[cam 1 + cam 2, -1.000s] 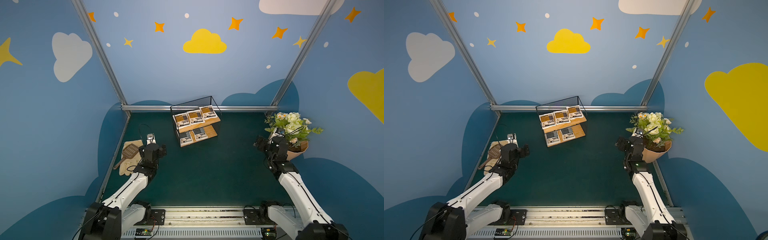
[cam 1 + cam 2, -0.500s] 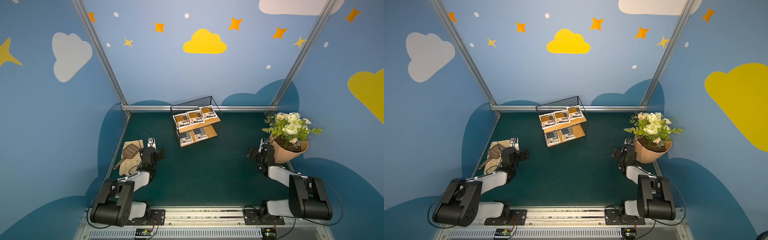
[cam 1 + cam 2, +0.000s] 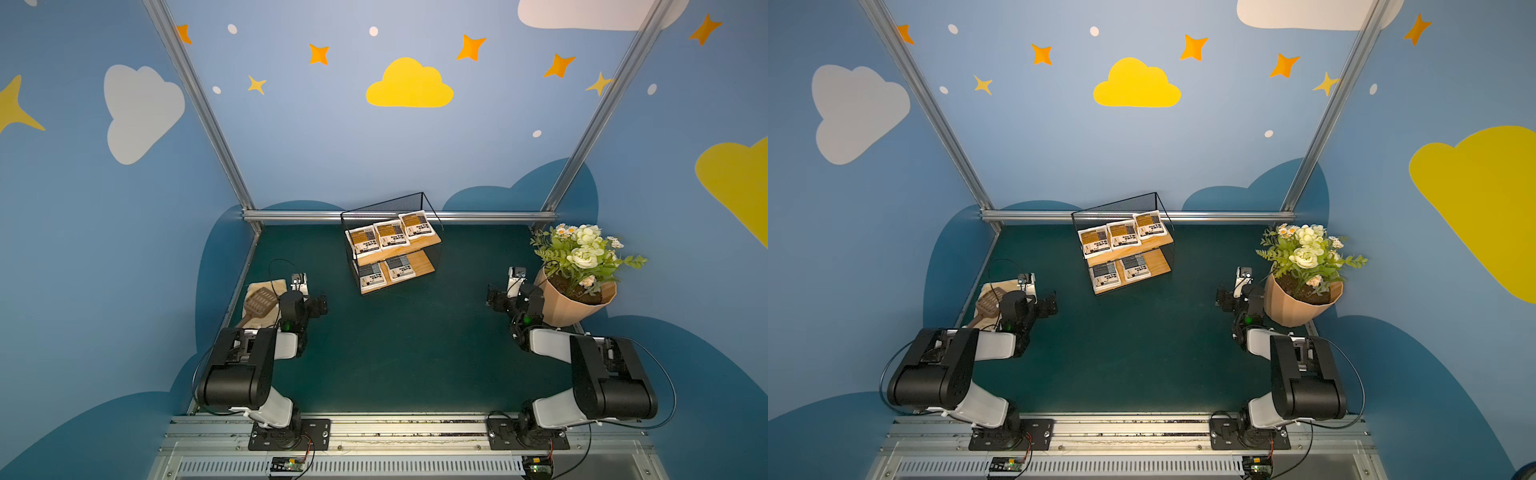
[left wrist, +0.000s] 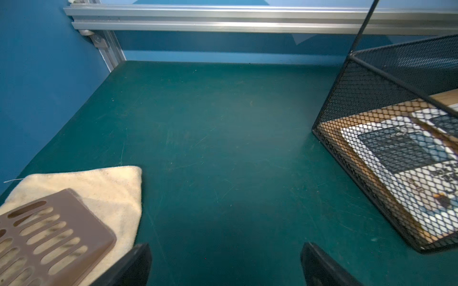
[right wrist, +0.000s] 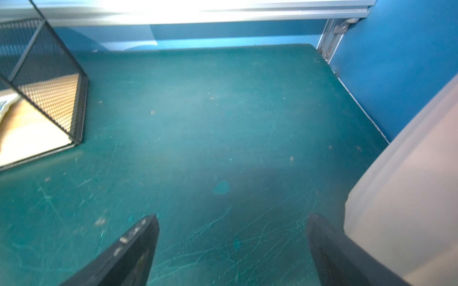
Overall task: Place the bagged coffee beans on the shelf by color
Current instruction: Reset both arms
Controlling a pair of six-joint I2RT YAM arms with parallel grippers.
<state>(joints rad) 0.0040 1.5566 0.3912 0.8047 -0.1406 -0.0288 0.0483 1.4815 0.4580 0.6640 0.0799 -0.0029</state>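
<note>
The shelf [image 3: 386,206] [image 3: 1117,206] stands at the back middle of the green table. Three orange-panelled bagged coffee beans [image 3: 389,235] [image 3: 1123,234] lie in a row on its upper board. Two grey-blue ones [image 3: 371,275] [image 3: 1135,266] lie on the lower board. My left gripper [image 3: 320,305] [image 4: 226,257] hangs open and empty over the mat, to the left of and nearer than the shelf [image 4: 366,99]. One grey-blue bag [image 4: 406,153] shows through the mesh. My right gripper [image 3: 494,297] [image 5: 233,230] is open and empty, beside the flowerpot.
A tan faceted flowerpot [image 3: 569,307] [image 5: 409,198] with flowers stands at the right, touching distance from my right fingers. At the left edge a brown slotted scoop [image 3: 259,301] [image 4: 49,235] lies on a cream cloth [image 4: 111,188]. Aluminium rails border the back.
Both arms have folded back toward the front rail and the grippers have dropped lower over the mat. The bags and the shelf have not moved.
</note>
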